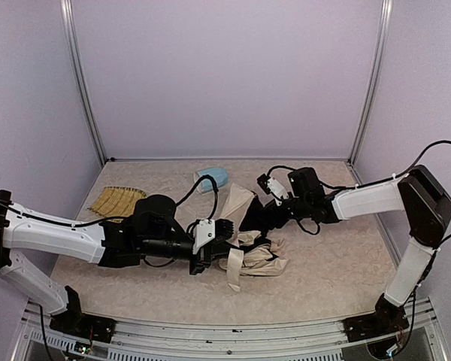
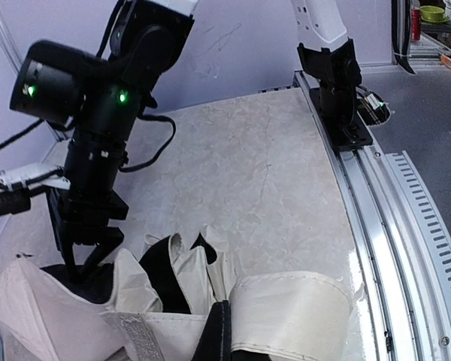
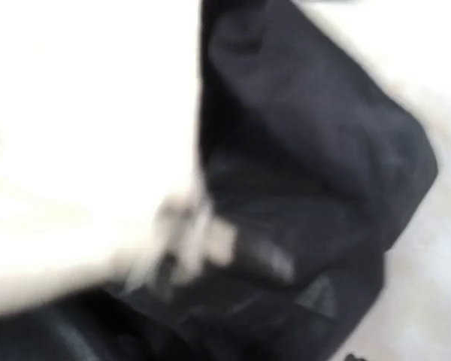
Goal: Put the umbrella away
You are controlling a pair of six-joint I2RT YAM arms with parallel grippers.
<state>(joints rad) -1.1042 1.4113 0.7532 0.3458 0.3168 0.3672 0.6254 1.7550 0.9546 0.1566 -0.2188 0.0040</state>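
Observation:
The umbrella [image 1: 257,254] lies crumpled mid-table, cream fabric outside with black lining showing. My left gripper [image 1: 222,235] reaches in from the left and is shut at the umbrella's left end. In the left wrist view its dark jaws [image 2: 219,335] are pressed together among cream folds [image 2: 173,278], with the beige strap [image 2: 289,308] looped beside them. My right gripper [image 1: 258,219] comes from the right onto the umbrella's far side. Its fingers [image 2: 69,252] stand apart, tips sunk in the black lining. The right wrist view is a blur of the umbrella's black lining [image 3: 301,173] and cream fabric.
A light-blue mug [image 1: 213,179] lies behind the umbrella. A woven yellow straw tray [image 1: 116,201] sits at the back left, partly under my left arm. The metal rail [image 2: 391,248] and the right arm's base [image 2: 338,90] line the table's near edge.

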